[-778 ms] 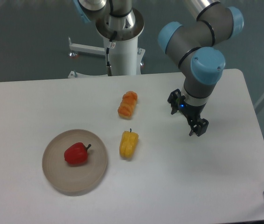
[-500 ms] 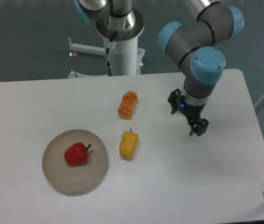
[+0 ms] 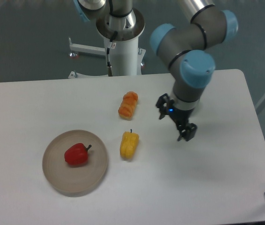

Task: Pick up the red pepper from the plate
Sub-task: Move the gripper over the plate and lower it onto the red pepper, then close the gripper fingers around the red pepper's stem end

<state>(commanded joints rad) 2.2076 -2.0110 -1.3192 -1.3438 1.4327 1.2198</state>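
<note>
The red pepper (image 3: 77, 154) is glossy with a short dark stem and lies near the centre of the round tan plate (image 3: 96, 176) at the table's front left. My gripper (image 3: 186, 132) hangs from the grey and blue arm over the table's right half, well to the right of the plate and apart from every pepper. It holds nothing. Its black fingers are small in this view but plainly open.
A yellow pepper (image 3: 129, 145) lies just right of the plate. An orange-brown croissant (image 3: 128, 104) lies behind it near the table's middle. The robot's white base column (image 3: 121, 47) stands at the table's far edge.
The arm and gripper have shifted to the left, toward the yellow pepper. The peppers and the plate have not moved.
</note>
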